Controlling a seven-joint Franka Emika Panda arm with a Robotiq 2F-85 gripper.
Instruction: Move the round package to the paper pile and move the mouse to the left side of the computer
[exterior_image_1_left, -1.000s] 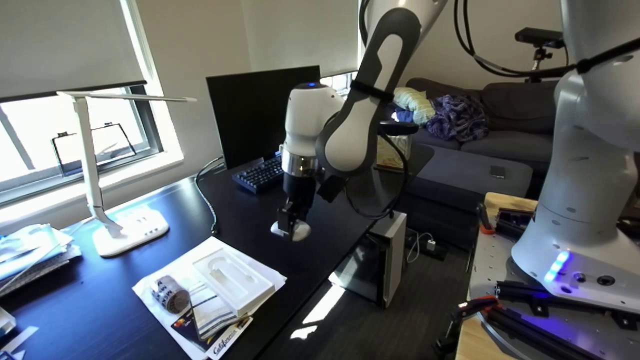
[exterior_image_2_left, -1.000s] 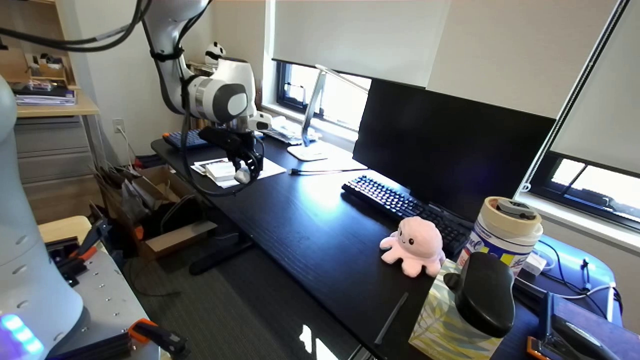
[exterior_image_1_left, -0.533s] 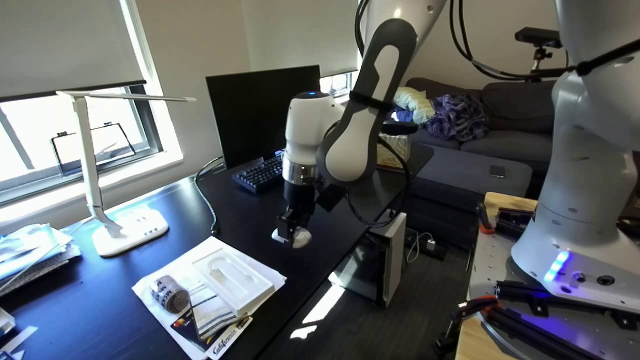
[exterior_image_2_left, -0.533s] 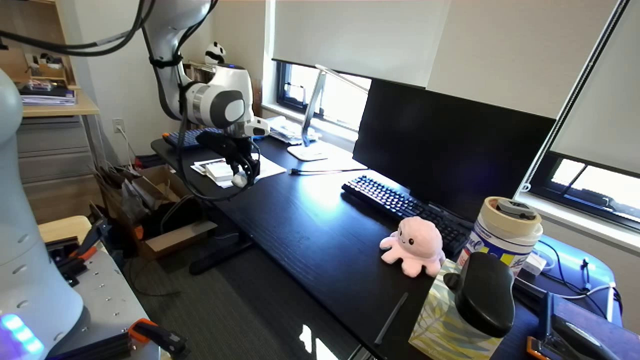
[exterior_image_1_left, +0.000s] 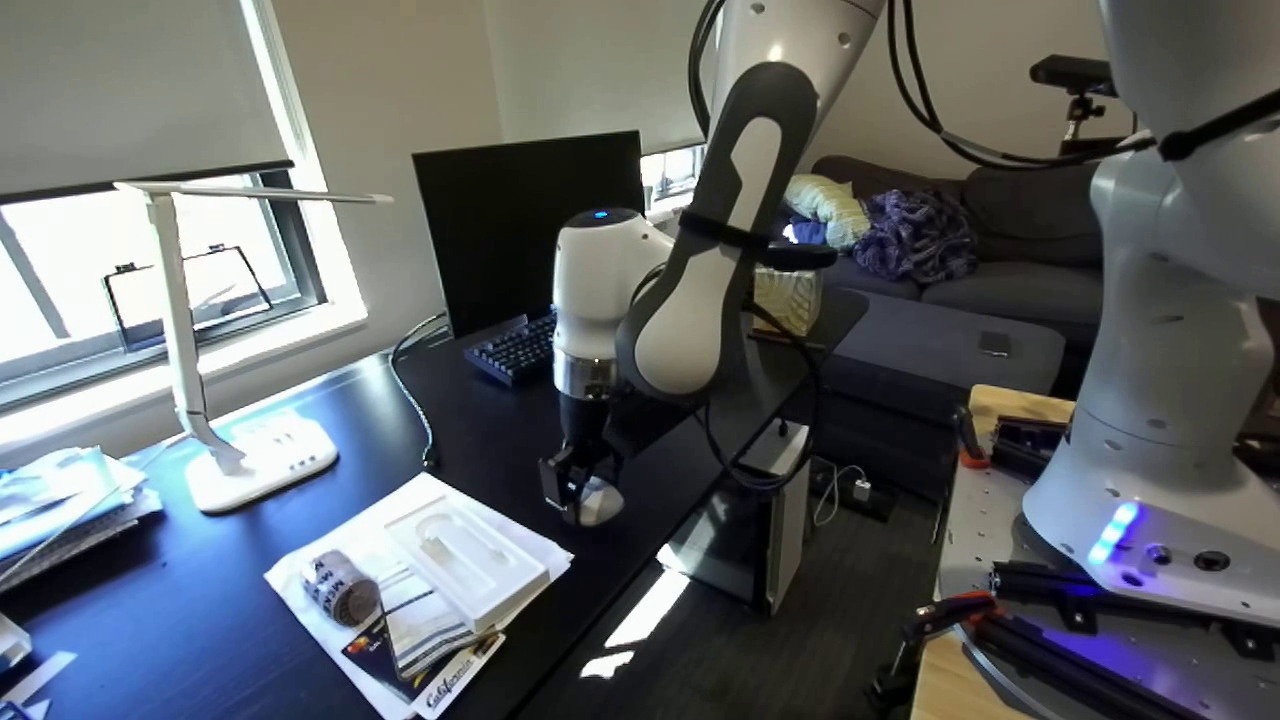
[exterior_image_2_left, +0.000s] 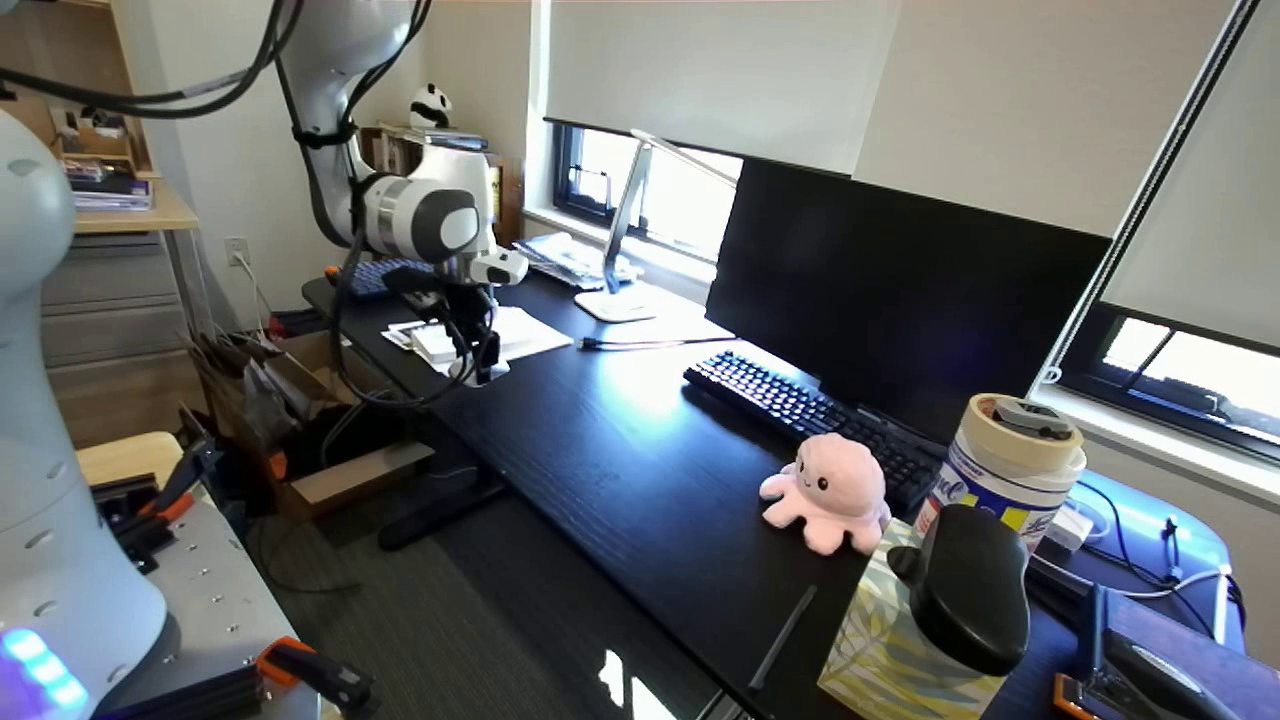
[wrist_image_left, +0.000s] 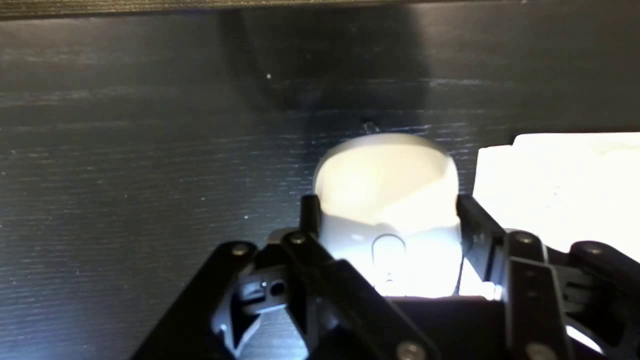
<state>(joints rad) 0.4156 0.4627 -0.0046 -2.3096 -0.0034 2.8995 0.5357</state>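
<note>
Grasping the mouse (wrist_image_left: 392, 190), the pincer (exterior_image_1_left: 588, 495) sits in an exterior view at two o'clock from the paper pile (exterior_image_1_left: 372, 540), where the package (exterior_image_1_left: 341, 590) lies nine o'clock of an open tray (exterior_image_1_left: 478, 568).

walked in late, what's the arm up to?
The gripper holds a white mouse by its sides, close beside the paper pile. Whether the mouse touches the black desk isn't clear. As you face the screen, it is left of the monitor and the keyboard in front of it. A printed roll, likely the round package, lies on the pile, so that half looks done. Mouse not released yet.
</note>
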